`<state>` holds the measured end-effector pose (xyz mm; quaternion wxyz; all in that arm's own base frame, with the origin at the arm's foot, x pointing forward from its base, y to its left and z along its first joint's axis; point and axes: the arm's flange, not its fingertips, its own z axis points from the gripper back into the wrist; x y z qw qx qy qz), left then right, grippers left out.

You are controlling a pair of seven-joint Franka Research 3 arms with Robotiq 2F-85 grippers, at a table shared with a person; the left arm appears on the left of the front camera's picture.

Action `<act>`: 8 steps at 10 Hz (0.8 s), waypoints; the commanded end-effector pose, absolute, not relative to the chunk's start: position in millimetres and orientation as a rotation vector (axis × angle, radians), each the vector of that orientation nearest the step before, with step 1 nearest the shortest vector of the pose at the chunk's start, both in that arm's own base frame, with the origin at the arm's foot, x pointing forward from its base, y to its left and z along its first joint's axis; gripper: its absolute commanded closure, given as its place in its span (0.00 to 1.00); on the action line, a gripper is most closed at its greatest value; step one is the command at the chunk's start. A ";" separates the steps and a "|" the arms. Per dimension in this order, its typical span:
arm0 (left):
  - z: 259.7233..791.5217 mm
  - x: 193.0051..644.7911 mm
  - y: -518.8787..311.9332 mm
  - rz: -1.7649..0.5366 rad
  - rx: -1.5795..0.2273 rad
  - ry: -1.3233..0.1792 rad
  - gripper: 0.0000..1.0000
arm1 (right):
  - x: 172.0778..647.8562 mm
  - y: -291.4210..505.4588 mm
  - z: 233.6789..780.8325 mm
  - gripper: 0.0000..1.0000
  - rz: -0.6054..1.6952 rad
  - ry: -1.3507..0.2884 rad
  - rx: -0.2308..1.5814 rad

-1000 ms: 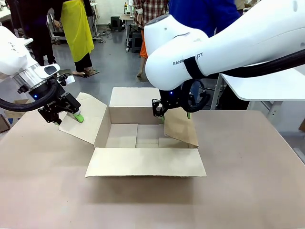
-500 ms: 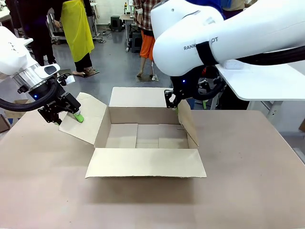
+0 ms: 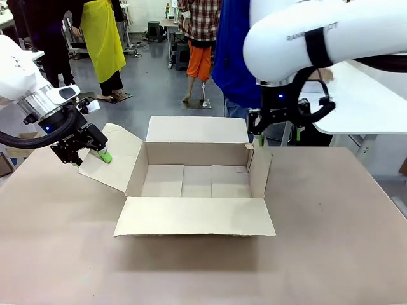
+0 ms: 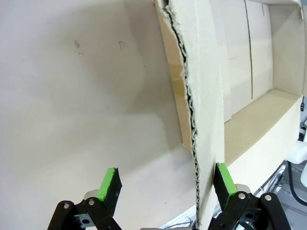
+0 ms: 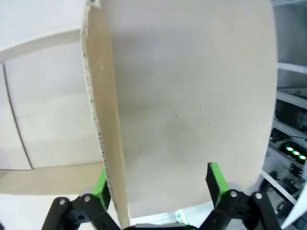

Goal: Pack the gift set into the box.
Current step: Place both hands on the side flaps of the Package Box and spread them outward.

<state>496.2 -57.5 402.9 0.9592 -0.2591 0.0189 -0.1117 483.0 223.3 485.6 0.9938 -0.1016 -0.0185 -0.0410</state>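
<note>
The box (image 3: 191, 153) stands open at mid-table with its four flaps spread. My left gripper (image 3: 94, 155) is open at the left flap (image 3: 117, 157). In the left wrist view that flap's torn edge (image 4: 192, 96) runs between the fingers of the left gripper (image 4: 165, 184), close to the right pad (image 4: 223, 178). My right gripper (image 3: 257, 137) is open over the top of the right flap (image 3: 261, 171), which stands nearly upright. In the right wrist view the flap (image 5: 192, 105) sits between the fingers of the right gripper (image 5: 158, 184). The gift set is out of view.
A person in blue (image 3: 232, 57) stands just behind the table's far edge. A white table (image 3: 362, 111) is at the far right. The front flap (image 3: 194, 217) lies flat toward me, and the back flap (image 3: 197, 129) leans away. Bare tabletop (image 3: 331, 222) surrounds the box.
My right arm has swung to the right and lifted the right flap from leaning over the box's inside to nearly upright. The left arm has not moved.
</note>
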 end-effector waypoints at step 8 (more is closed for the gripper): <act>404.9 494.3 -57.0 -0.218 -0.514 0.039 0.00 | 473.0 157.9 456.5 0.00 -0.166 -0.028 -0.104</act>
